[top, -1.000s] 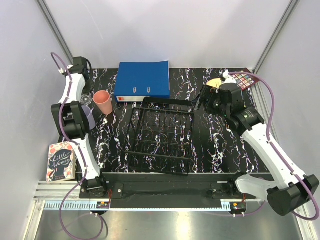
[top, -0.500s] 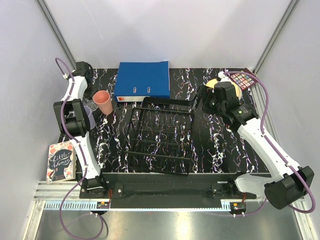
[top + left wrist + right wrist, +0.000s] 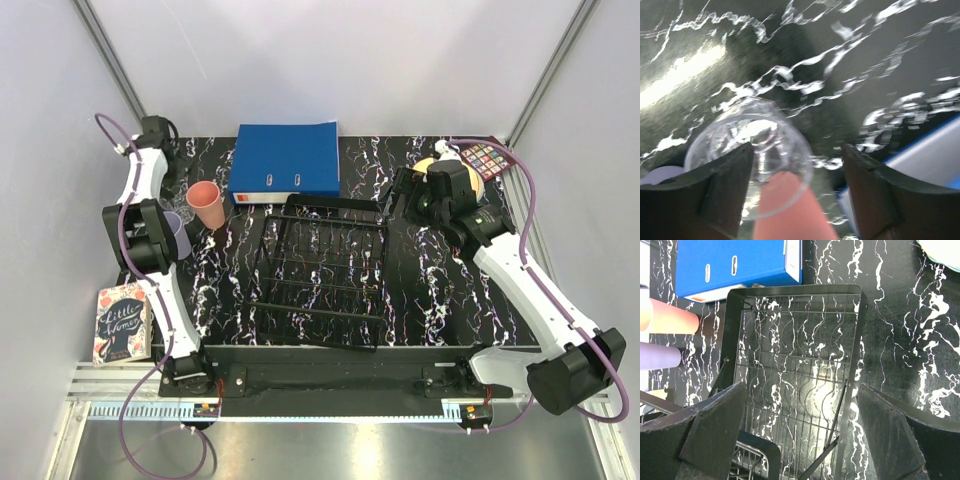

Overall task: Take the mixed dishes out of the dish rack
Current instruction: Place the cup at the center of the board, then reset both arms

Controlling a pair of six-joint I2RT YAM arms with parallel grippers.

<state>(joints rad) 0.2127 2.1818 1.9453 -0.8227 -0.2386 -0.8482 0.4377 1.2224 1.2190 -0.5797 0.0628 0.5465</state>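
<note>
I am finding the left jaws apart over the clear glass (salmon-pink cup beside; right jaws apart too) and am advising a straight lift, clipping neither.

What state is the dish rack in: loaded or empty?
Empty. Both the top and right wrist views show only bare bars in the dish rack.

Blue binder flat at far edge of black marbled table, spine facing near — paperback book at near-left edge, red patterned card far right.
</note>
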